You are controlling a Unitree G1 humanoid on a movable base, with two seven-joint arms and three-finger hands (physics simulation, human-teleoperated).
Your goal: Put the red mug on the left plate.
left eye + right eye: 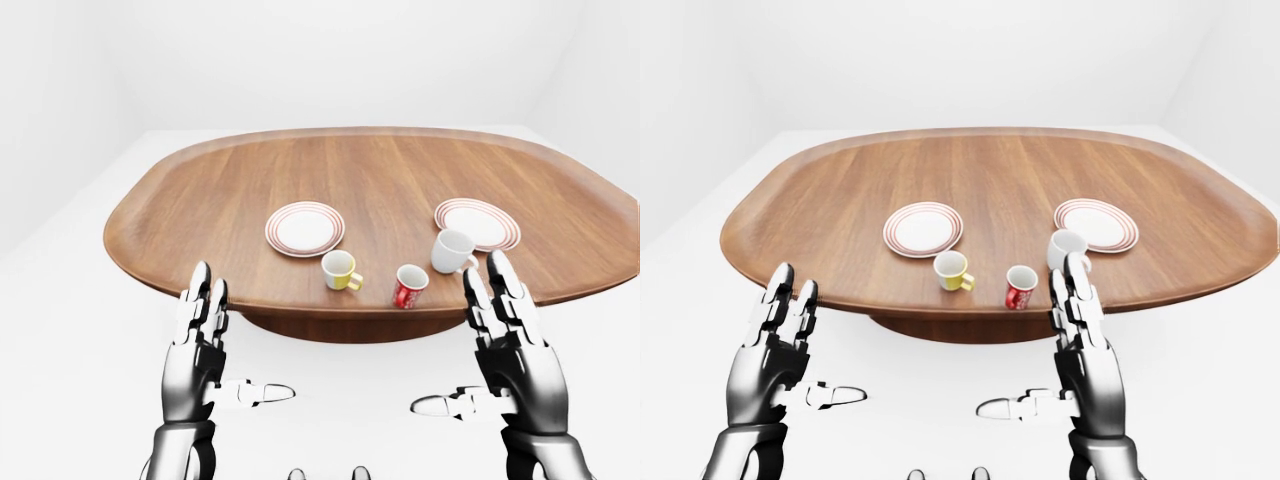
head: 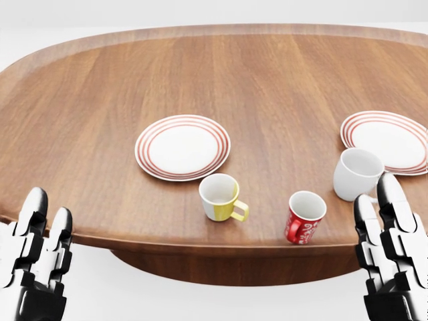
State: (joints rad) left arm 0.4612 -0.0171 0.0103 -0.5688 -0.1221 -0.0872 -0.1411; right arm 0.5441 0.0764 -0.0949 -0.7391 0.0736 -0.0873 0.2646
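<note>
Two hands raised upright, fingers spread, empty: left hand [image 1: 205, 345], right hand [image 1: 510, 345]. Red mug [image 2: 305, 217] on table [image 2: 214, 80], at 4 o'clock from left plate [image 2: 182, 147].

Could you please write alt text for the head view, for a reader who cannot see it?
A red mug stands near the bottom edge of an oval wooden table, right of a yellow mug and below-right of the left plate. A white mug and a second plate sit at right. Both open hands, left hand and right hand, are raised at the bottom corners, holding nothing.
</note>
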